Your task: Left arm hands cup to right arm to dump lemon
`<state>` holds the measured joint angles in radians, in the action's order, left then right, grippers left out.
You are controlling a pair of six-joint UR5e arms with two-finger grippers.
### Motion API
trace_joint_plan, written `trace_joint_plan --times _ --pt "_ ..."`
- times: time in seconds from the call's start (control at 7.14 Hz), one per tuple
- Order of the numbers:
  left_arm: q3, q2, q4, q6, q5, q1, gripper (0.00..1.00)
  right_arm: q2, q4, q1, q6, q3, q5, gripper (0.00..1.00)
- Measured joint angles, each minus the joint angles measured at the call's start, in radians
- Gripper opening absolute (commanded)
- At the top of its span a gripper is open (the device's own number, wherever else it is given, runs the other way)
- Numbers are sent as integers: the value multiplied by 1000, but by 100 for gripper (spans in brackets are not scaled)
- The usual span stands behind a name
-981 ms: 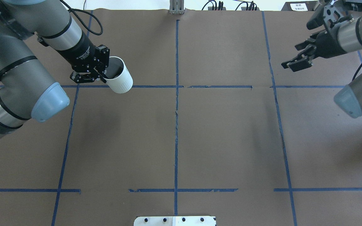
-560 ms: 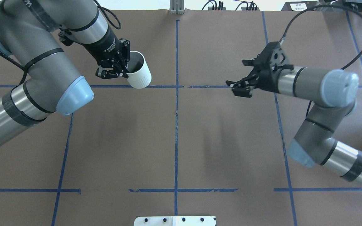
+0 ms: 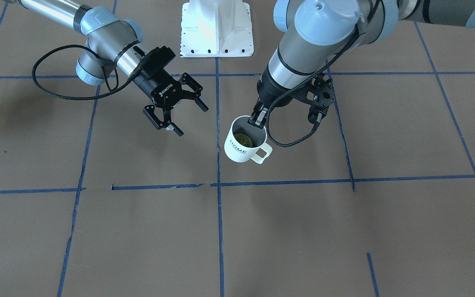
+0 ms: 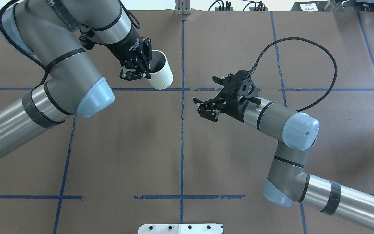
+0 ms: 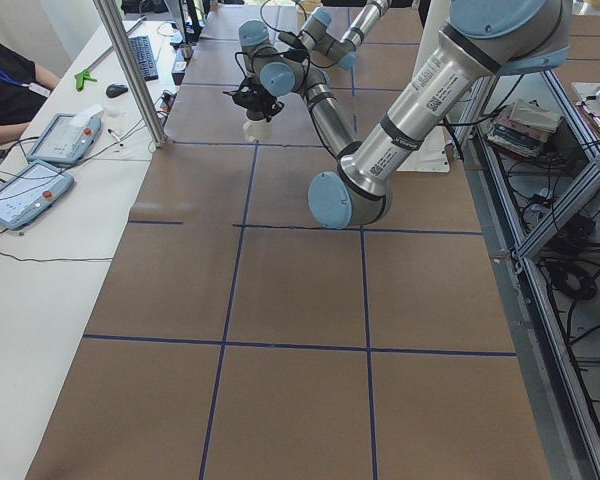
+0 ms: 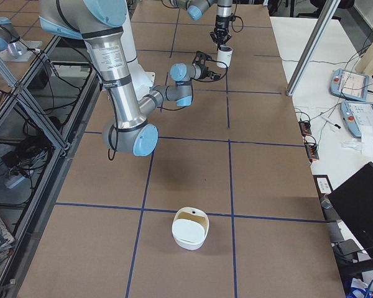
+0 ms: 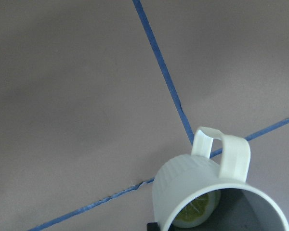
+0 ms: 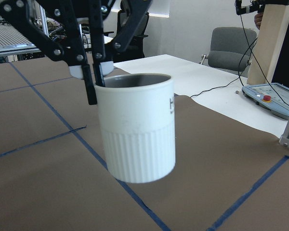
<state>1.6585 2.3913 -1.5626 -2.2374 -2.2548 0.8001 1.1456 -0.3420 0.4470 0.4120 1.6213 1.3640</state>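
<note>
The white ribbed cup (image 3: 241, 149) hangs above the table slightly tilted, its handle on the operators' side. The lemon (image 3: 244, 140) lies inside it, also seen as the lemon (image 7: 197, 212) in the left wrist view. My left gripper (image 4: 143, 72) is shut on the rim of the cup (image 4: 161, 75), one finger inside the mouth. My right gripper (image 3: 191, 121), lettered ROBOTIQ, stands open a short way from the cup with nothing between its fingers. It faces the cup (image 8: 137, 130), and in the overhead view the right gripper (image 4: 207, 93) sits just short of the centre line.
Brown paper with blue tape lines (image 4: 182, 130) covers the table. A white bowl-like container (image 6: 190, 228) sits near the table's end on the robot's right. The white robot base (image 3: 217, 29) is at the back. A person (image 5: 5, 85) and pendants (image 5: 25, 190) are beside the operators' side table.
The left arm carried the cup rightward toward the centre line. The right arm swung in from the far right edge toward the cup, gripper still open.
</note>
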Motion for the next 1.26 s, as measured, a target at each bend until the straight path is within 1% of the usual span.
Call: trace_joint_plan --times 0.28,0.56,1.26 --pt "6 5 -41 -3 -2 -31 0 -16 -2 -12 -3 -1 -8 99" --pt "12 7 -50 -7 -3 -52 0 -20 -3 -14 -4 -1 -10 99" --pt "21 15 -102 -36 -3 -79 0 -22 -2 -14 -4 -1 -11 99"
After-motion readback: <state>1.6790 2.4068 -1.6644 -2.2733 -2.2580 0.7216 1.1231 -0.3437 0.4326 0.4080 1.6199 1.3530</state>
